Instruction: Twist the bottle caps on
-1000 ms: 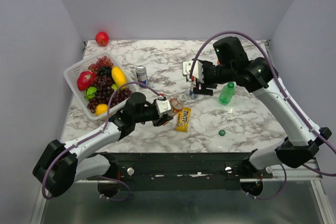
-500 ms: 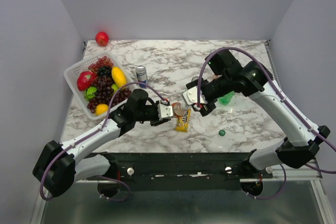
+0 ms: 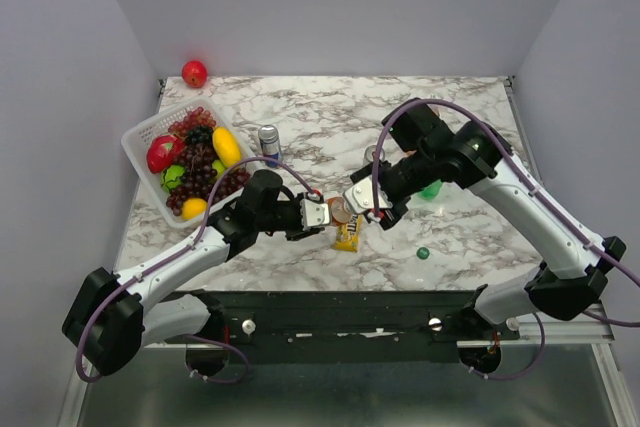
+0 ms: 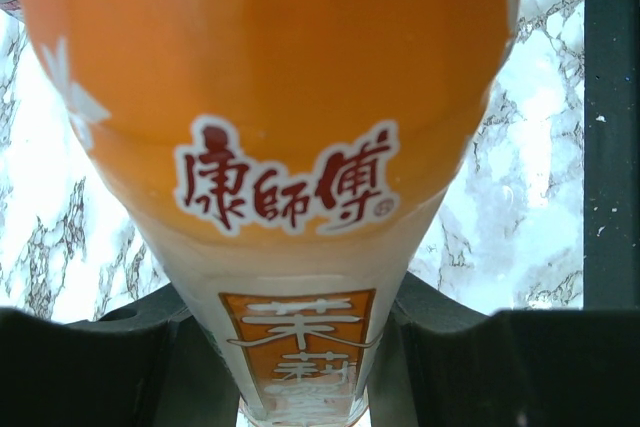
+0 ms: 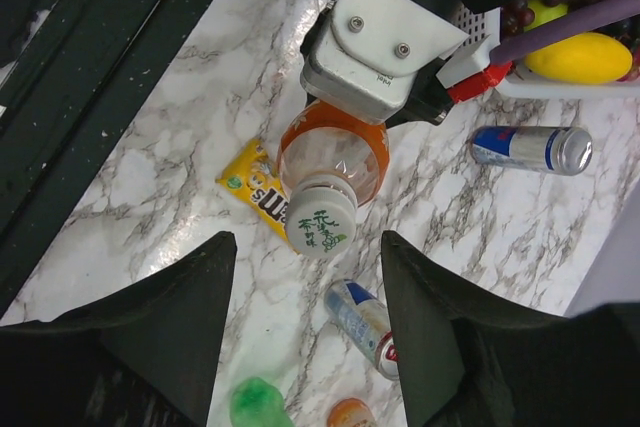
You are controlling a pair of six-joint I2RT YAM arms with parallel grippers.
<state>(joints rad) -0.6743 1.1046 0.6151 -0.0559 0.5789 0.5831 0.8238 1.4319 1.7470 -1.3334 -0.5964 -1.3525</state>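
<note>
**Bottles counted: three.**
- An orange bottle, clamped low on its label by the left gripper. Held over the front middle of the table, cap end facing the right gripper.
- A green bottle, farther right and well apart from the first.
- An orange top just beside the green bottle, probably another bottle.

**Caps counted: two.**
- A white cap with green print, seated on the neck of the held bottle.
- A dark green cap, loose on the marble near the front edge.

**Other items.**
- Two cans: a first can next to the basket, and a second can between the held bottle and the green bottle.
- One yellow candy pack, partly covered by the held bottle.
- One red apple at the back left corner.

**Right gripper.** Spread wide, one finger on each side of the white cap, clear of it on both sides, gripping nothing.

**Hard to make out.**
- Green bottle: largely covered by the right arm from above, and cut down to its top by the lower edge of the right wrist view.
- Orange top: cut by the same edge; capped or not, cannot tell.
- White cap: threaded on or only resting, cannot tell.
- Left wrist view: filled by the label, with the fingers only dark shapes at the bottom.
</note>
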